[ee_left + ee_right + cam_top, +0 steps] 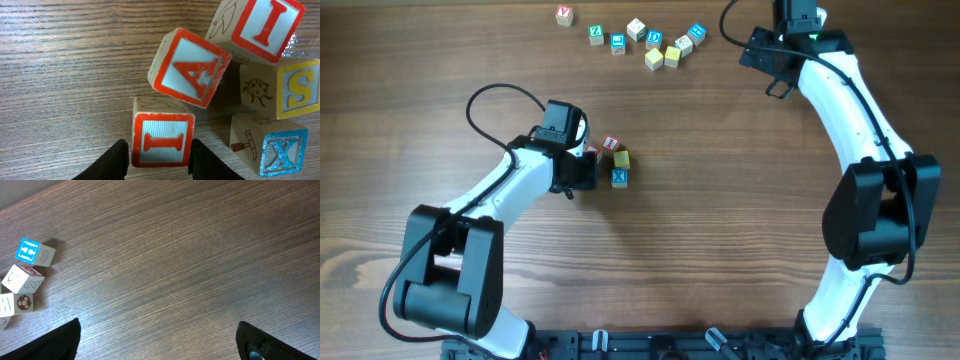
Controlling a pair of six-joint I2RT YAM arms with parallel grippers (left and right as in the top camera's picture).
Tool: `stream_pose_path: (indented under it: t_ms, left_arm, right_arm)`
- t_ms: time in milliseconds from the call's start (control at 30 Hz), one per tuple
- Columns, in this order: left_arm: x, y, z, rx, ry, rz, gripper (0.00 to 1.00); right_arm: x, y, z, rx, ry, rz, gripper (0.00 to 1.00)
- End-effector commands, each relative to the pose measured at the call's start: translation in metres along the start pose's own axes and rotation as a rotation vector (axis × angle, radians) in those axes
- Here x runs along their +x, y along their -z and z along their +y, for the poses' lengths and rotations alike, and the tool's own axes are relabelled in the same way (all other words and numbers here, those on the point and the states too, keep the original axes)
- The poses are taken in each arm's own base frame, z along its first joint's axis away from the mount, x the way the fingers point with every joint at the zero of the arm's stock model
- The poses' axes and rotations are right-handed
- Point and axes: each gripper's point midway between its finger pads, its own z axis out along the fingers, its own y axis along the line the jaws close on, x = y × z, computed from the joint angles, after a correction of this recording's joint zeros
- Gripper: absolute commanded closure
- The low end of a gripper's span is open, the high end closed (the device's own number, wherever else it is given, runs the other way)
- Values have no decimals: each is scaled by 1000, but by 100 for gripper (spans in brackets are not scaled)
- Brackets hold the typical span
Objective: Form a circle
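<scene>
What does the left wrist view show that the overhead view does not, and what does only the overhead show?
Only the left wrist: the left gripper with a finger on each side of the I cube, and clear letters on the A cube, second I cube, S cube and X cube.
Only the overhead: the left arm, the right arm and the loose cubes at the far side.
Both: the circle, bunched and not yet a ring, on the table.

- Overhead, the left gripper [582, 168] covers part of the circle [619, 160].
- The loose cubes [654, 42] carry letters too small to read.
- At the left wrist, the upper "I" cube [262, 25] and the "S" cube [297, 90] are cut by the frame's edges.
- Whether the fingers [116, 161] touch the lower "I" cube [162, 140] cannot be told.
</scene>
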Motion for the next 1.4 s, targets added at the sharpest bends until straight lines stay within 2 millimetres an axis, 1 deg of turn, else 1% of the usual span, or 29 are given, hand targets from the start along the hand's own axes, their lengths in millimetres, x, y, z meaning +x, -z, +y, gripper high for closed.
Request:
stream_pose_path:
  t_ms: [0, 200, 267, 400, 467, 633, 833, 933, 1367]
  left_arm:
    - [7, -5, -2, 16, 4, 28, 60]
    - [13, -5, -9, 30, -12, 49, 60]
    - [14, -5, -11, 28, -21, 50, 57]
    - [12, -5, -3, -19, -21, 37, 55]
    - [6, -5, 0, -42, -23, 11, 54]
    - [-1, -5, 0, -41, -24, -17, 61]
    - [7, -5, 1, -46, -22, 16, 66]
    - [11, -5, -4, -15, -22, 33, 66]
    - [12, -5, -4, -15, -22, 36, 65]
  right_arm:
    - [-3, 3, 0, 6, 13, -13, 0]
    - [-3, 3, 0, 6, 13, -14, 0]
    - [-3, 3, 0, 6, 13, -13, 0]
    - [-3, 3, 0, 6, 13, -13, 0]
    - [-3, 3, 0, 6, 13, -14, 0]
    - [-3, 3, 0, 6, 13, -14, 0]
    - [-3, 3, 0, 6, 13, -13, 0]
    - [-3, 3, 0, 6, 13, -14, 1]
    - [-3, 3, 0, 6, 13, -14, 0]
